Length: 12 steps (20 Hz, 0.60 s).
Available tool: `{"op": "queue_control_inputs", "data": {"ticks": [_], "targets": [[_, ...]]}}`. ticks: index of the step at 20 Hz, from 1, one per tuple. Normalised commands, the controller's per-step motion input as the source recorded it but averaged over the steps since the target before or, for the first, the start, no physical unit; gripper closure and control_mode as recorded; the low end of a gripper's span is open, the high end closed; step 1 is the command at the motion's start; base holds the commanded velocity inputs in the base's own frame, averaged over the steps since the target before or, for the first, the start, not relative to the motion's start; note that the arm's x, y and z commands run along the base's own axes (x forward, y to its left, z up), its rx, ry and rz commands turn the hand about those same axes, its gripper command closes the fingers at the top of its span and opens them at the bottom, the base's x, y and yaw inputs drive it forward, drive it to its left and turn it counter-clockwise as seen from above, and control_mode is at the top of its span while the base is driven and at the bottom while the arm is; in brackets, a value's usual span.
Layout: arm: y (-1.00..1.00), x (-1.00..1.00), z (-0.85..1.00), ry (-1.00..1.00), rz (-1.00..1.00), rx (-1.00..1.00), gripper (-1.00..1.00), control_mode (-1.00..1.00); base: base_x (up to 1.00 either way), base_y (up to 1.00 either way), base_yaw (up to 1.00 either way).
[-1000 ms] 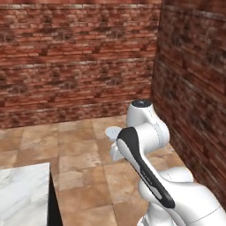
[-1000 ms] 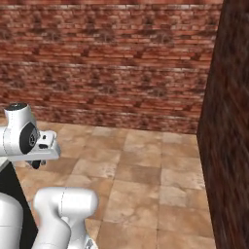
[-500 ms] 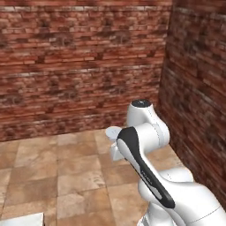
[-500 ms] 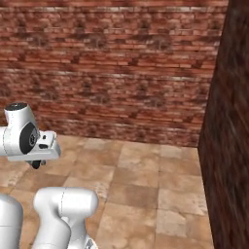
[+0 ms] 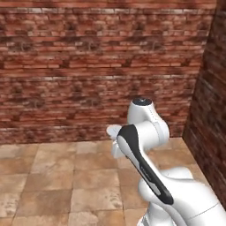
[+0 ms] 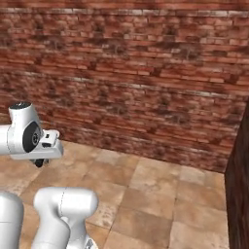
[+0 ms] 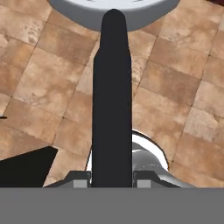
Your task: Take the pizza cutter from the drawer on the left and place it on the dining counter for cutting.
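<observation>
In the hand view the pizza cutter [image 7: 112,87] runs straight up from my gripper [image 7: 112,178]. Its black handle stands between the two fingers and its pale grey-white wheel [image 7: 109,8] is cut off by the top edge. The gripper is shut on the handle. It hangs above the tiled floor. In the right base view my hand [image 6: 48,145] sits at the left, folded close to the arm. The drawer and the dining counter are out of view.
A red brick wall [image 5: 88,66] stands across the front and a second brick wall [image 5: 214,110] closes the right side. Brown stone tiles [image 5: 66,176] cover the floor between them. A black shape [image 7: 24,166] shows at the lower left of the hand view.
The whole picture has shifted, so the base has moved: the white marble corner has slid out of the left base view. The arm keeps its pose, still holding the cutter.
</observation>
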Motion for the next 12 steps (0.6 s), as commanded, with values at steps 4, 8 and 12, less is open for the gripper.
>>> {"op": "queue_control_inputs", "data": {"ticks": [4,8,12], "targets": [[0.0,0.0,0.0,0.0,0.0,0.0,1.0,1.0,0.61,0.0,0.57],[0.0,0.0,0.0,0.0,0.0,0.0,1.0,1.0,0.51,0.0,0.7],[0.0,0.0,0.0,0.0,0.0,0.0,1.0,1.0,0.47,0.0,0.73]]}}
